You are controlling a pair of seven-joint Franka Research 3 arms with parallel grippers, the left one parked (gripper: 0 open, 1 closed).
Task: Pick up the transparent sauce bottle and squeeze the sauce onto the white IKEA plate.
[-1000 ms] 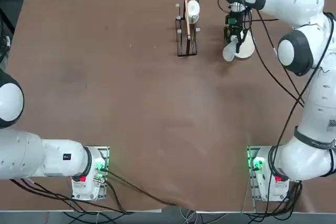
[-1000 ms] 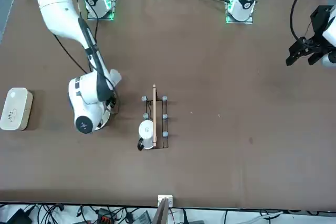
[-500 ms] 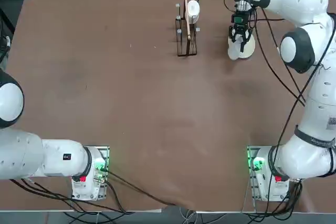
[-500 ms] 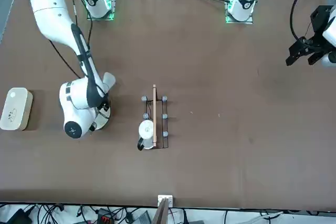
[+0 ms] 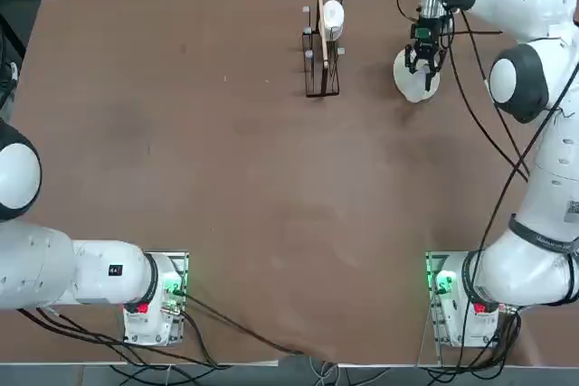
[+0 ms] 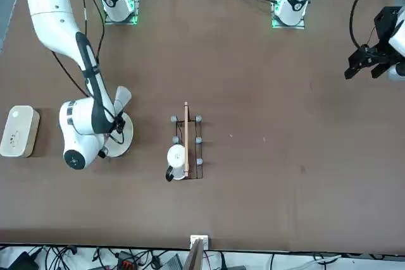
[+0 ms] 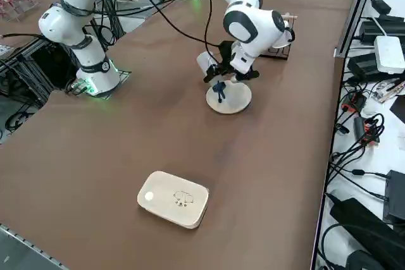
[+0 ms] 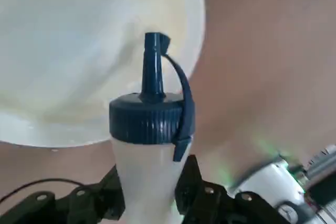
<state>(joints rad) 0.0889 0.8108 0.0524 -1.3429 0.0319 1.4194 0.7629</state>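
My right tool (image 8: 149,192) grips the transparent sauce bottle (image 8: 149,150), nozzle down over the white IKEA plate (image 5: 409,83), at the worktop's (image 5: 226,178) one o'clock.

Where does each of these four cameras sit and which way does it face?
Top: overhead, looking down; both bases at bottom, right gripper over plate.
Front: across the table, facing the robot; right arm at left.
Right side: raised, looking diagonally; bottle tilted over plate.
Wrist: looks along the fingers gripping the bottle.
All four show the plate.
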